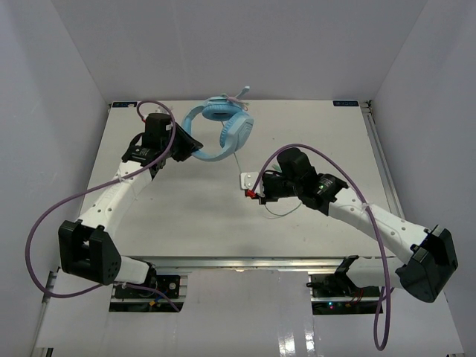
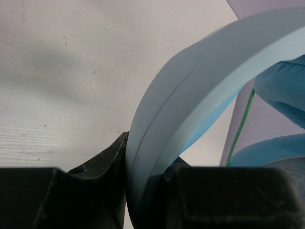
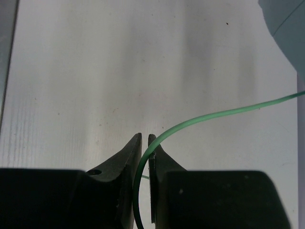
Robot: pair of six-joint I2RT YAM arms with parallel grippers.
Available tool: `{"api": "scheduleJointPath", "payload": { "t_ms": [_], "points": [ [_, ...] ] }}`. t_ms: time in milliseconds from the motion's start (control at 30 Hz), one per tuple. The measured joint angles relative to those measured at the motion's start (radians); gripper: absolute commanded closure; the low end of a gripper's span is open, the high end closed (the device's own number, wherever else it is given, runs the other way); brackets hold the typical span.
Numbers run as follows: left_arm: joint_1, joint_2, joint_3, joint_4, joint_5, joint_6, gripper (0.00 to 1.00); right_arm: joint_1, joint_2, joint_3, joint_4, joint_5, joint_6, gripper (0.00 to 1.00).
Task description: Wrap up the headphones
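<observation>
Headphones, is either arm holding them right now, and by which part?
Both hold the headphones: the left tool is shut on the headband, and the right tool pinches the thin green cable.

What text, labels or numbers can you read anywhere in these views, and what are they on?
None legible in any view.
The headphones, gripped at the headband by the left end effector: no print visible.
The cable in the right end effector: no marking.
The blue strips at the table far edge: too small to read.
</observation>
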Motion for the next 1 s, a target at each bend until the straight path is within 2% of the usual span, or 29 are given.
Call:
{"api": "scheduleJointPath", "payload": {
  "t_ms": [533, 800, 1000],
  "points": [
    [-0.083, 0.173, 0.008, -0.019, -0.314, 0.144, 1.0, 0.045, 0.0, 0.061, -0.017, 0.342, -0.158, 0.89],
    [-0.205, 0.317, 0.097, -0.072, -0.346, 0.237, 1.0, 0.065, 0.018, 0.093, 0.049, 0.535, -0.239, 0.9],
    [-0.271, 0.337, 0.1, -0.109, -0.32, 0.276, 1.0, 0.073, 0.029, 0.056, 0.114, 0.626, -0.284, 0.89]
  ]
}}
